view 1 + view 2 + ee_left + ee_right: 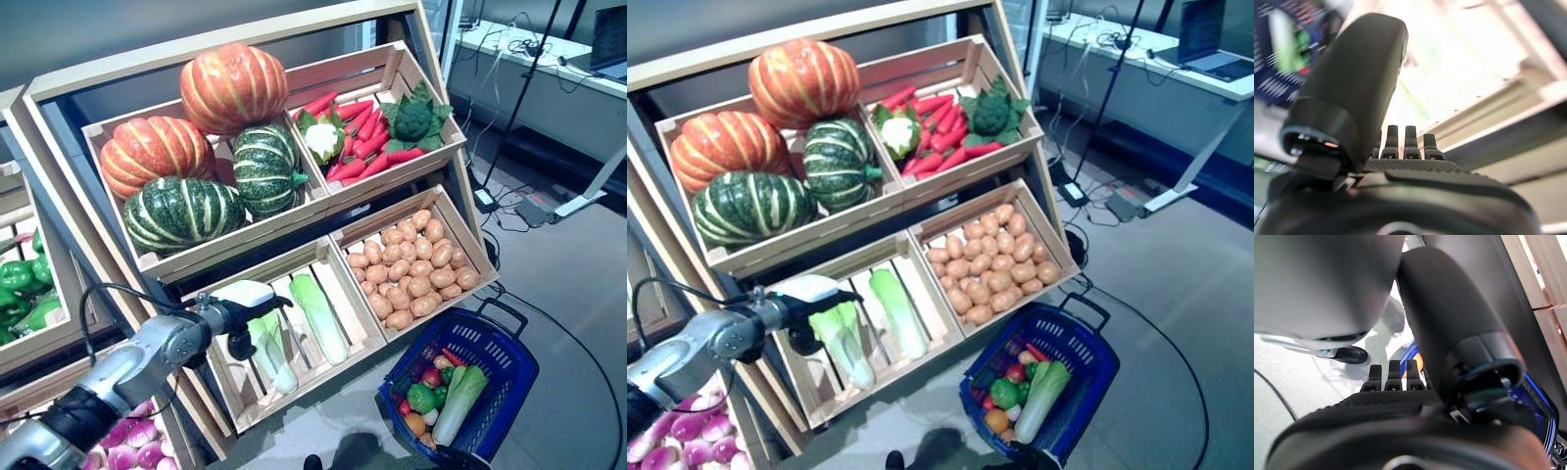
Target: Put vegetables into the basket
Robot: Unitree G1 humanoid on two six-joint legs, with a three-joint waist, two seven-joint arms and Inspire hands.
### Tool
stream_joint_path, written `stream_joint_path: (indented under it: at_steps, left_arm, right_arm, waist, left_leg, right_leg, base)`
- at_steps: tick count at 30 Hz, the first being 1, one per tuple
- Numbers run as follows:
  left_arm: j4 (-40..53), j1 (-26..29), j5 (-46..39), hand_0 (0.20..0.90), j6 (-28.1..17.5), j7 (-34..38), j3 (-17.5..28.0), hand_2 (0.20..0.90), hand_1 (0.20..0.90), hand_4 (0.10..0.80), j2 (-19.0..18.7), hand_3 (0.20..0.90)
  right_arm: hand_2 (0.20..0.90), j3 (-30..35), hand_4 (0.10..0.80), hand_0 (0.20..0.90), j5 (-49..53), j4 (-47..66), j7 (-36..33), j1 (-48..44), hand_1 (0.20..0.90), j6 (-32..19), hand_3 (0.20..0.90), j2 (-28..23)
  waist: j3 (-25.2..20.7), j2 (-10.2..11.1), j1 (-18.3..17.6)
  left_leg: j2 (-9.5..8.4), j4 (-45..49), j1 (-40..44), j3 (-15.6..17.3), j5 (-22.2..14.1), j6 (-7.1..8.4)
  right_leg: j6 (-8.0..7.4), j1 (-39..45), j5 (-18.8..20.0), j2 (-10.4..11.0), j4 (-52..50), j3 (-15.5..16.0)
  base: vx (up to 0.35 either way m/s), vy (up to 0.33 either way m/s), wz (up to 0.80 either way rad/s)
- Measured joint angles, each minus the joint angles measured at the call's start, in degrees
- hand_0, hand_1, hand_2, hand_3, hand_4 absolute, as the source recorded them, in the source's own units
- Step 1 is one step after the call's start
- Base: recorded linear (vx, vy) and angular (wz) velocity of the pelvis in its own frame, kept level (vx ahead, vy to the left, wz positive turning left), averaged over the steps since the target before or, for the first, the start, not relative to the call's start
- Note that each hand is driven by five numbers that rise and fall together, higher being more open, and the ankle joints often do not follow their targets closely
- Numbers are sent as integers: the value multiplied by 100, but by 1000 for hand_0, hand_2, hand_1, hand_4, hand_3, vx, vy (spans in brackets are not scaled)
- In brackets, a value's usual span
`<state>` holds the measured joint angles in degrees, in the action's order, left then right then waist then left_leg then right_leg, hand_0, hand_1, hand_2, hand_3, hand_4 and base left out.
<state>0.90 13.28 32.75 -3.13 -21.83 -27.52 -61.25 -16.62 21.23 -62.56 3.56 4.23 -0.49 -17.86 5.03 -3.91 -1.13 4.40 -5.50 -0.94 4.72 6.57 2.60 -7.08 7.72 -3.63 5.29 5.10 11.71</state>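
Observation:
The blue plastic basket (pixel 511 360) stands on the floor at the lower right, below the stand. In it lie a long pale green leafy vegetable (pixel 458 399), a green pepper (pixel 421 397), a small orange round vegetable (pixel 416 424) and some red ones. My left hand (pixel 240 311), with a white cover on its back, hovers over the left side of the lower crate, right above a napa cabbage (pixel 270 351). Its fingers (pixel 1410 142) are straight and hold nothing. My right hand (pixel 1400 406) is beside the basket's blue rim (pixel 1535 406), fingers straight, empty.
The wooden stand (pixel 323 196) holds slanted crates of vegetables in two rows. A second napa cabbage (pixel 319 315) lies beside the first. A white desk (pixel 549 59) and cables on the floor (pixel 509 201) are at the far right.

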Motion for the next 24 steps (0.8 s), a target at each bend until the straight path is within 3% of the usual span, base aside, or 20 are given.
stream_joint_path:
  at_steps: [2,9,13,15,20,24]
  left_arm:
    - [-43,29,276,900,-159,0,-29,900,900,800,-29,900]
    - [-519,1043,1031,900,-419,420,-1124,900,900,800,-28,900]
    - [-1643,1756,1450,900,-465,1657,-1794,900,900,800,-4,900]
    - [-2387,2027,1632,900,-474,2425,-2030,900,900,800,131,900]
    - [-3654,2663,2173,900,-421,4192,-2122,900,900,800,465,900]
    - [-4147,2768,2541,900,-399,4818,-2285,900,900,800,778,900]
  right_arm:
    - [900,1,800,900,25,-7,0,-9,900,-4,900,-22]
    - [900,-10,800,900,328,-45,27,-422,900,-110,900,-298]
    - [900,-59,800,900,683,-264,29,-1035,900,-149,900,-409]
    - [900,-192,800,900,847,-270,30,-1230,900,-253,900,-477]
    - [900,-312,800,900,919,-230,23,-1946,900,-414,900,-486]
    - [900,-385,800,900,1139,111,7,-2255,900,-433,900,-513]
  waist:
    - [36,-10,40]
    - [511,-124,25]
    - [1074,-114,-44]
    - [1233,-93,-48]
    - [1901,143,10]
    - [2134,219,19]
  left_leg:
    - [-16,11,-40,-41,17,-8]
    - [-25,63,-407,-200,226,-36]
    - [76,149,-620,-289,368,23]
    - [90,407,-899,-290,362,31]
    - [-4,1148,-1672,-275,307,52]
    - [52,1936,-2297,-177,65,74]
  right_leg:
    - [-1,-14,0,5,-1,8]
    - [7,-430,-24,-46,-313,-3]
    - [74,-757,-99,-136,-722,-2]
    - [134,-1159,-340,-98,-1267,-25]
    - [272,-2434,-1094,166,-3222,-244]
    - [433,-3112,-1367,199,-4135,-378]
  base:
    - [-73,-7,15]
    - [-127,-40,11]
    - [-152,-48,6]
    - [-121,-21,6]
    - [-126,22,15]
    - [-87,52,-1]
